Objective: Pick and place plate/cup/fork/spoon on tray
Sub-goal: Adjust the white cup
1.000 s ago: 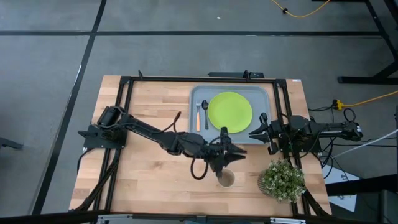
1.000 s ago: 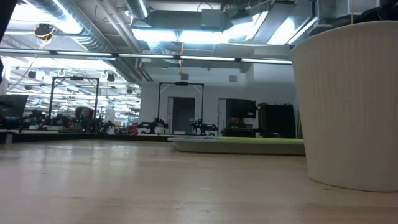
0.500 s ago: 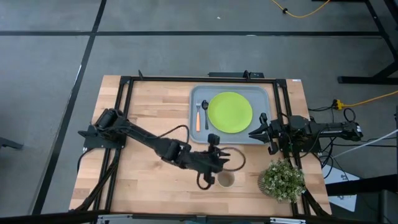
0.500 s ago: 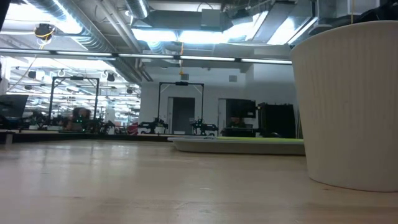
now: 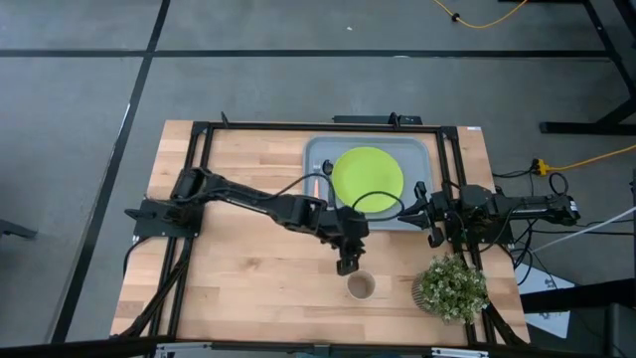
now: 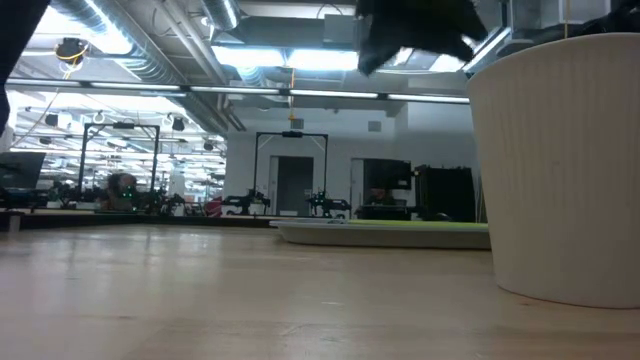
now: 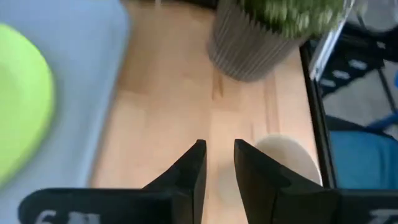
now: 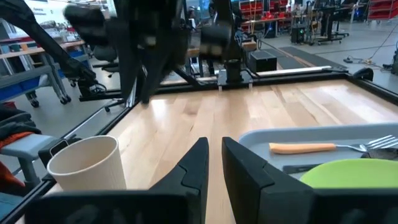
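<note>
The tan cup (image 5: 361, 287) stands upright on the wood near the near edge; it also shows in the low view (image 6: 555, 170) and the right wrist view (image 8: 87, 163). My left gripper (image 5: 345, 266) hangs just on the far side of it, pointing toward the near edge, its fingers a narrow gap apart and empty (image 7: 219, 149); the cup (image 7: 292, 158) sits beside one finger. The lime-green plate (image 5: 368, 178) lies on the grey-blue tray (image 5: 417, 149). The orange-handled fork (image 8: 311, 147) lies on the tray beside the plate. The spoon lies on the tray just beyond my left arm. My right gripper (image 5: 405, 211) waits at the tray's near right corner, slightly open.
A bushy potted plant (image 5: 452, 286) stands at the near right, close to the cup; its ribbed pot (image 7: 255, 43) shows in the left wrist view. My left arm crosses the tray's near left corner. Bare wood lies to the left of the cup.
My left arm has swung its forearm toward the far edge, over the tray's near left corner. Its gripper has turned from pointing toward the table's right edge to pointing toward the near edge, staying just beyond the cup. The cup has kept still.
</note>
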Motion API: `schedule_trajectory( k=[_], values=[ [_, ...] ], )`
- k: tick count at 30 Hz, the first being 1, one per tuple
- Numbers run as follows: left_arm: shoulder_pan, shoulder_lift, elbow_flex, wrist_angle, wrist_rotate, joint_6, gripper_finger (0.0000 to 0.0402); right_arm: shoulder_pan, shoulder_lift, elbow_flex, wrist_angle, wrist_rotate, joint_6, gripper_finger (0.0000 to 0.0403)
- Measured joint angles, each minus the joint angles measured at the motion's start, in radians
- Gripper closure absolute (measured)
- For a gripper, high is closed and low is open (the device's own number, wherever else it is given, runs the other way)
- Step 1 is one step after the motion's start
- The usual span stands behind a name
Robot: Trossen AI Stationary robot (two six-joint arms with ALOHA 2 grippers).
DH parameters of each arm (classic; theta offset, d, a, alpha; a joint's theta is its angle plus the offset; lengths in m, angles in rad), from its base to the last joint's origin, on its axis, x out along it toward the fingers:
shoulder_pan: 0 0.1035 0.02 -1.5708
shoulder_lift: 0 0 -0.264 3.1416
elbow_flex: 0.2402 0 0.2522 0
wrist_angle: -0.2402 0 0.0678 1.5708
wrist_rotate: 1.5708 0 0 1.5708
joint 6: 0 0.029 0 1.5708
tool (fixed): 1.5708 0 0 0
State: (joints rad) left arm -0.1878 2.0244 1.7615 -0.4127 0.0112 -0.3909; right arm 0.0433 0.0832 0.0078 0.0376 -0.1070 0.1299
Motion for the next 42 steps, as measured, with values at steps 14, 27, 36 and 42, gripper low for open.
schedule_trajectory(
  k=[14, 27, 36, 42],
  values=[
    [-0.012, 0.093, -0.001, 0.006, 0.123, -0.019, 0.0327, 0.000, 0.000, 0.000, 0.001, 0.000, -0.001, 0.0351],
    [-0.042, 0.093, -0.001, 0.000, 0.092, -0.018, 0.0327, 0.000, 0.000, 0.000, 0.001, 0.000, -0.002, 0.0351],
    [-0.048, 0.109, 0.001, -0.016, 0.059, -0.018, 0.0327, 0.000, 0.000, 0.000, 0.001, 0.000, -0.003, 0.0351],
    [-0.060, 0.118, 0.000, -0.023, 0.059, -0.018, 0.0327, 0.000, 0.000, 0.000, 0.001, 0.000, -0.003, 0.0351]
  ],
)
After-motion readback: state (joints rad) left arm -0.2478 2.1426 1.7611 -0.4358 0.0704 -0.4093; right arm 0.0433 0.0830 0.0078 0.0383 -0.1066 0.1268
